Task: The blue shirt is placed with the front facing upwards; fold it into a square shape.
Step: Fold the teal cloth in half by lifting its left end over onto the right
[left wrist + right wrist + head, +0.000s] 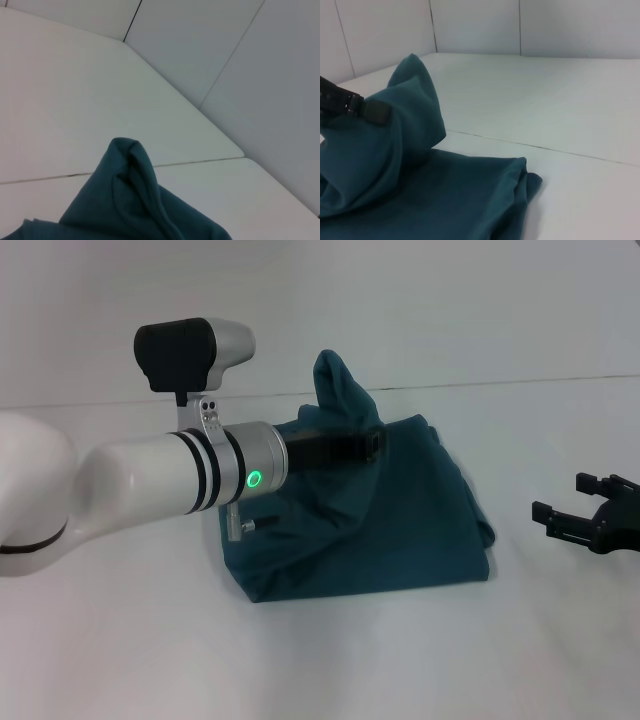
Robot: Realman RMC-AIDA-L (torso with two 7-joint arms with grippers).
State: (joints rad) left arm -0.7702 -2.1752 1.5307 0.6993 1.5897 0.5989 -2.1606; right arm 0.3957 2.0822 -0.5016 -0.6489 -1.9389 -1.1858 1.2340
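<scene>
The blue shirt (pixel 390 520) is lying bunched in the middle of the white surface (pixel 330 670), partly folded over itself, with one peak of cloth being held up above the rest. The left claw (pixel 372 443) is reaching in over the heap and appears to be pinching that raised fold. From where I'm standing its fingers look closed on the fabric, though the cloth is wrapping round them and hiding the tips. The right claw (pixel 565 515) is hovering well off to the right of the shirt, low over the surface, fingers spread and holding nothing.

What's worrying me is that pinch. It seems to be catching only a small bunch, so the cloth could be slipping out as the arm is carrying it across. The layers underneath are already rumpled, and dragging the top fold could be pulling them askew, leaving a lump and not a square.

The right wrist view is showing the left claw's dark finger (pixel 372 111) pressing into the lifted fold. The left wrist view is showing only the peak (pixel 131 165).
</scene>
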